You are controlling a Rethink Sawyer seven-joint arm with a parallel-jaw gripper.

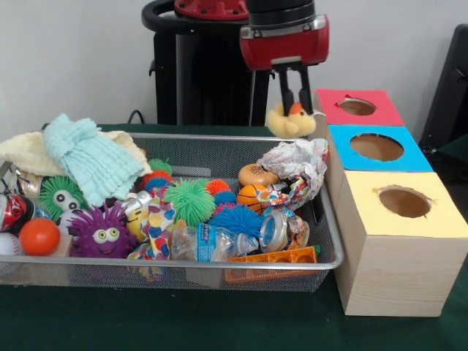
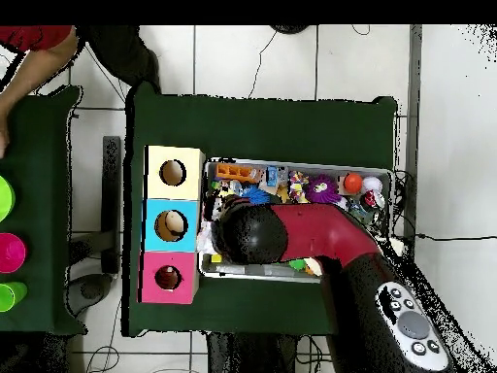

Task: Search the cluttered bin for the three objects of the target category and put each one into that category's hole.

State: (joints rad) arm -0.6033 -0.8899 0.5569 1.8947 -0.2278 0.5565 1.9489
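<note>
My gripper clenches the yellow duck (orange beak showing) above the wire bin, beside the blue box.

No legible text, seemingly.

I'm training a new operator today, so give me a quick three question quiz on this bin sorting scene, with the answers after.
1. True or false: the gripper is shut on the yellow duck, lifted above the wire bin.
2. Which box lies closest to the duck: A red box, B blue box, C yellow box?
3. Fill in: the light blue cloth is draped over the bin's ___ corner in the front view.

Key: 1 true. 2 B. 3 far left.
</note>
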